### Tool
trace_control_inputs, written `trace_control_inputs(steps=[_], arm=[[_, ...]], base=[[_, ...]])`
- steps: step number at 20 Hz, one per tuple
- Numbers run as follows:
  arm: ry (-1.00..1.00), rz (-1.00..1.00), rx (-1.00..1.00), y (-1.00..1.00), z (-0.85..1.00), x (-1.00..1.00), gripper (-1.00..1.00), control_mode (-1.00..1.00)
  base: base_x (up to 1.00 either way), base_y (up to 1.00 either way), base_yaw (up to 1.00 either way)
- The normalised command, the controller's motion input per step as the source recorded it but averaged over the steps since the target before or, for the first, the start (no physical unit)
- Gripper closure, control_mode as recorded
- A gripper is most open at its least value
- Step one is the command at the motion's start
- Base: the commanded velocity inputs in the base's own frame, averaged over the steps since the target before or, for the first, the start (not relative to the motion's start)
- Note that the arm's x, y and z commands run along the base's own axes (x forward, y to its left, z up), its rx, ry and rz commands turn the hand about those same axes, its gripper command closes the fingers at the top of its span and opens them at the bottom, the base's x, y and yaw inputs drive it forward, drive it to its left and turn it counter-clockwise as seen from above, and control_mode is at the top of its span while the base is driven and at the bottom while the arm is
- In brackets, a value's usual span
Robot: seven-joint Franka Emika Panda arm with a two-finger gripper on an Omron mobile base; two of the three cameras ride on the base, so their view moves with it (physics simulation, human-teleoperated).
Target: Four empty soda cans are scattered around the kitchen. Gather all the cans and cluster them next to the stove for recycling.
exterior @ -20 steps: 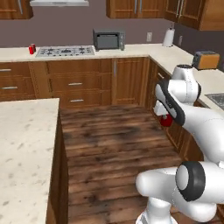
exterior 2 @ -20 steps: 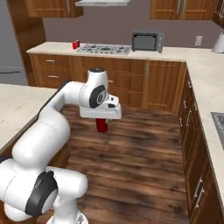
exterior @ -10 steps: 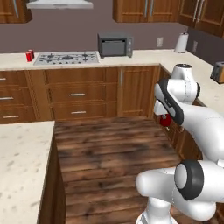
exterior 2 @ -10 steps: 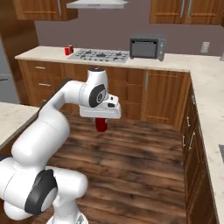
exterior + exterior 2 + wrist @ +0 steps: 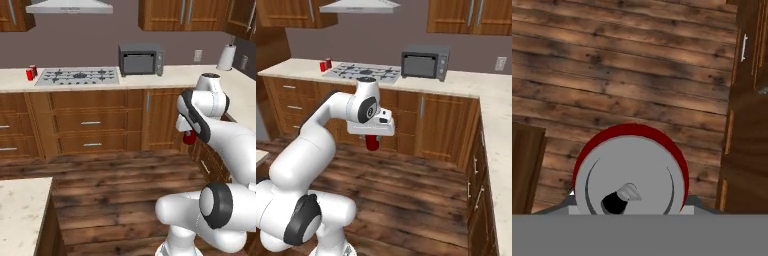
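One soda can clamped upright in the gripper, fingers closed on its sides, hanging over the wood floor. Two more cans standing together on the counter just left of the one stove.

Open wooden floor lies before the cabinets; on the counter, two soda cans and microwave flank the stove.

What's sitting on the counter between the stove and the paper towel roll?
A dark toaster oven sits on the counter between the stove and the paper towel roll, seen in the left base view.
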Motion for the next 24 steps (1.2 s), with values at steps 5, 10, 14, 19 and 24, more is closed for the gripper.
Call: trace_control_inputs(steps=[5, 10, 14, 19, 24], arm=[[0.00, 0.00, 0.00, 0.00, 0.00, 0.00, 1.00, 1.00], [0.00, 0.00, 0.00, 0.00, 0.00, 0.00, 1.00, 1.00], [0.00, 0.00, 0.00, 0.00, 0.00, 0.00, 1.00, 1.00], [0.00, 0.00, 0.00, 0.00, 0.00, 0.00, 1.00, 1.00], [0.00, 0.00, 0.00, 0.00, 0.00, 0.00, 1.00, 1.00]], base=[[1.00, -0.27, 0.10], [1.00, -0.16, 0.10], [1.00, -0.08, 0.08], [1.00, -0.01, 0.08], [1.00, 0.00, 0.06]])
